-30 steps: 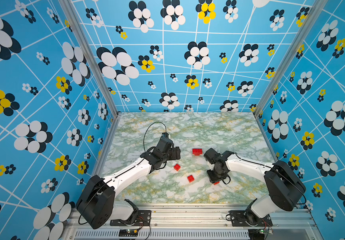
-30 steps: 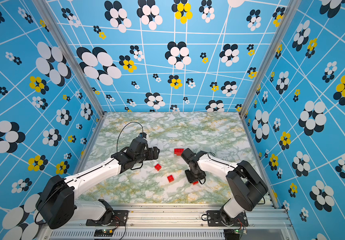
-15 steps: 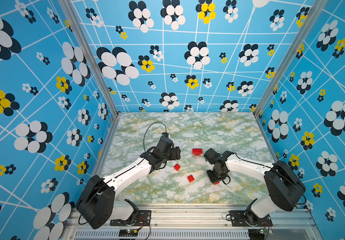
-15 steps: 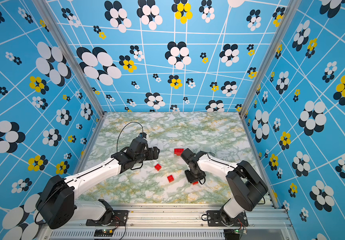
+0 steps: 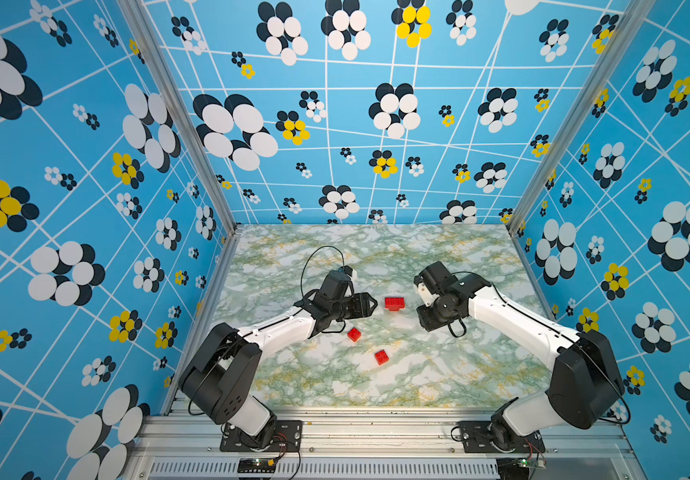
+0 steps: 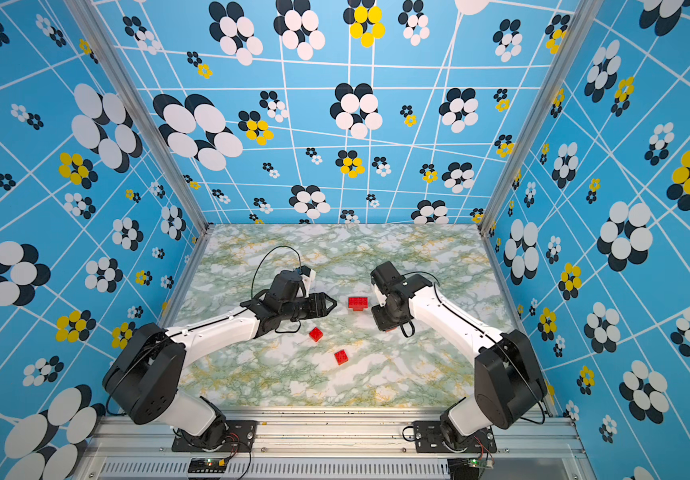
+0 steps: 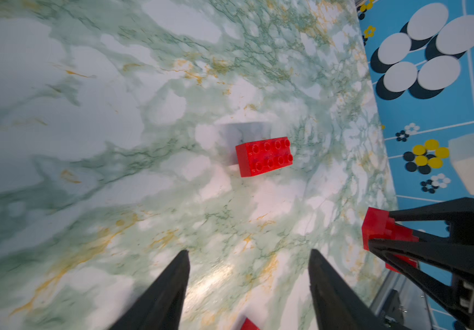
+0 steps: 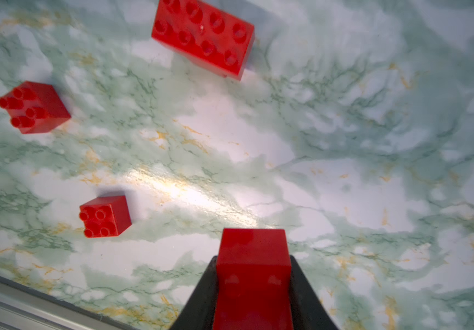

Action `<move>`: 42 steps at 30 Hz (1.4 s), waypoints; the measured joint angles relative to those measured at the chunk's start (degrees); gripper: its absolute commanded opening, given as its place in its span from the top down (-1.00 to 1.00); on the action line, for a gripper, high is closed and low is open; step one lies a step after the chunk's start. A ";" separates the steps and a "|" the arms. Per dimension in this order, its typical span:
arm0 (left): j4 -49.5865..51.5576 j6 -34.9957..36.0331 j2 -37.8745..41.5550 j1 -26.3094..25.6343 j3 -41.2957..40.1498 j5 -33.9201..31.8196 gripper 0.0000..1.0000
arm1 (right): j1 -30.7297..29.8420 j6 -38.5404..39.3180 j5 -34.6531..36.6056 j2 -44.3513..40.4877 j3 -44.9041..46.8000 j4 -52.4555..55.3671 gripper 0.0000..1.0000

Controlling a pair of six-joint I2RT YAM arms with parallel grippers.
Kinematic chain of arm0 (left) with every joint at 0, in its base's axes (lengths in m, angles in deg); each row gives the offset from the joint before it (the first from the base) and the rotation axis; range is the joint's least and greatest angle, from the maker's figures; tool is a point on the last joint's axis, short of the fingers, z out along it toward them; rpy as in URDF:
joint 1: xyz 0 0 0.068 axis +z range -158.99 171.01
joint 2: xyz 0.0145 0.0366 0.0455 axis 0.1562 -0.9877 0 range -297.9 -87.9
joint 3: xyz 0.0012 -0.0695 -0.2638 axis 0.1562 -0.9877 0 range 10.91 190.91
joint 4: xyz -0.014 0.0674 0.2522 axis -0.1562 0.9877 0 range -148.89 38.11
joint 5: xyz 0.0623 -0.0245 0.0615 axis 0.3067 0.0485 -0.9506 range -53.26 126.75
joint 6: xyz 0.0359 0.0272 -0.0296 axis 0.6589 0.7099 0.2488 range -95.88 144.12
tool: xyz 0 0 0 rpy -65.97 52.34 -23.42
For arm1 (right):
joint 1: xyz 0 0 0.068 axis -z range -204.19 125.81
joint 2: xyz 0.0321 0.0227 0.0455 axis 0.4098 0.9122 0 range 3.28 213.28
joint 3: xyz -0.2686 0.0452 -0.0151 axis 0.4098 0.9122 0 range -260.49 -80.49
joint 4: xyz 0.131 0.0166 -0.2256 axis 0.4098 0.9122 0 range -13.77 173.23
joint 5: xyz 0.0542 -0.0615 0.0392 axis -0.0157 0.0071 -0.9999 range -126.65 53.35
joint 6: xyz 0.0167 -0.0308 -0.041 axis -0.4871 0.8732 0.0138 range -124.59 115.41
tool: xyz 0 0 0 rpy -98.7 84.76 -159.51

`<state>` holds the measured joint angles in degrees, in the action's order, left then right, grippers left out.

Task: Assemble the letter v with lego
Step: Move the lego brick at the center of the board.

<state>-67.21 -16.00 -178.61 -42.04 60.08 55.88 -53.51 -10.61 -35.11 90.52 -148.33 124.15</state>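
Right, I count one long brick, one small brick and a second small brick loose on the table. My right claw clamps a red lego piece; my left claw, jaws apart and empty, faces the long brick.

Robot lab test cell. My left arm and right arm are bolted to an aluminium rail fronting a marble-print tabletop. Blue flower-printed panels in aluminium posts box it in.
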 measured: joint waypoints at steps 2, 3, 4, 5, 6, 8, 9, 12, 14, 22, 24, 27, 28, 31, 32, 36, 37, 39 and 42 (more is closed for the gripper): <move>-3.04 -1.29 -1.75 0.55 -0.02 2.34 -0.15 | 1.81 2.27 -0.13 0.59 -2.03 0.57 0.75; -4.79 -1.99 -2.78 0.74 -0.02 3.56 -0.13 | 2.43 3.65 -0.11 1.01 -2.82 1.07 0.76; -6.27 -2.43 -3.72 0.81 0.00 4.59 -0.12 | 2.67 4.68 -0.11 1.40 -3.28 1.51 0.76; -7.76 -2.86 -5.07 0.81 0.17 5.84 -0.11 | 2.80 5.95 0.07 1.95 -3.69 2.08 0.76; -8.98 -3.41 -6.51 0.81 0.46 7.02 -0.11 | 2.86 7.19 0.15 2.54 -4.02 2.62 0.76; -11.26 -4.09 -9.68 0.81 1.09 9.11 -0.11 | 2.97 9.29 0.33 3.54 -4.26 3.30 0.87; -12.11 -4.35 -11.39 0.83 1.46 10.05 -0.12 | 3.08 10.27 0.33 3.89 -4.26 3.63 0.88; -13.53 -4.94 -14.60 1.07 1.92 11.54 -0.18 | 3.50 12.92 0.28 4.15 -4.26 4.35 0.99; -14.29 -5.35 -15.74 1.27 2.21 12.35 -0.24 | 3.61 14.21 0.31 4.11 -4.26 4.35 0.99; -20.65 -7.10 -21.05 2.36 4.52 14.58 -0.29 | 3.61 15.93 0.28 4.07 -4.13 4.39 0.99; -21.55 -7.39 -22.12 2.73 4.81 14.84 -0.25 | 3.61 15.93 0.31 3.98 -4.04 4.39 0.99; -23.30 -8.35 -23.56 2.99 5.42 15.43 -0.23 | 3.61 15.93 0.31 3.78 -3.89 4.42 0.99; -24.11 -8.66 -24.04 2.99 5.55 15.67 -0.21 | 3.61 15.96 0.31 3.72 -3.87 4.37 0.99; -26.43 -9.84 -25.73 2.99 5.70 16.28 -0.16 | 3.61 15.93 0.31 3.63 -3.87 4.37 0.99; -27.04 -10.14 -26.23 2.99 5.70 16.50 -0.15 | 3.61 15.93 0.33 3.63 -3.87 4.39 0.99; -28.55 -11.02 -27.08 2.99 5.68 16.96 -0.12 | 3.65 15.93 0.33 3.63 -3.87 4.37 0.99; -29.16 -11.32 -27.12 2.99 5.68 17.11 -0.12 | 3.67 15.93 0.33 3.63 -3.87 4.37 0.99; -30.80 -11.87 -27.39 2.99 5.68 17.40 -0.12 | 3.78 15.93 0.33 3.63 -3.82 4.37 0.99; -33.46 -13.05 -28.74 2.99 5.70 17.86 -0.09 | 3.93 15.96 0.39 3.63 -3.52 4.22 0.99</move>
<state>-100.67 -29.05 -207.36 -39.05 65.79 73.74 -49.58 5.34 -34.72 94.15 -151.84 128.37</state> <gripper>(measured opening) 0.551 0.357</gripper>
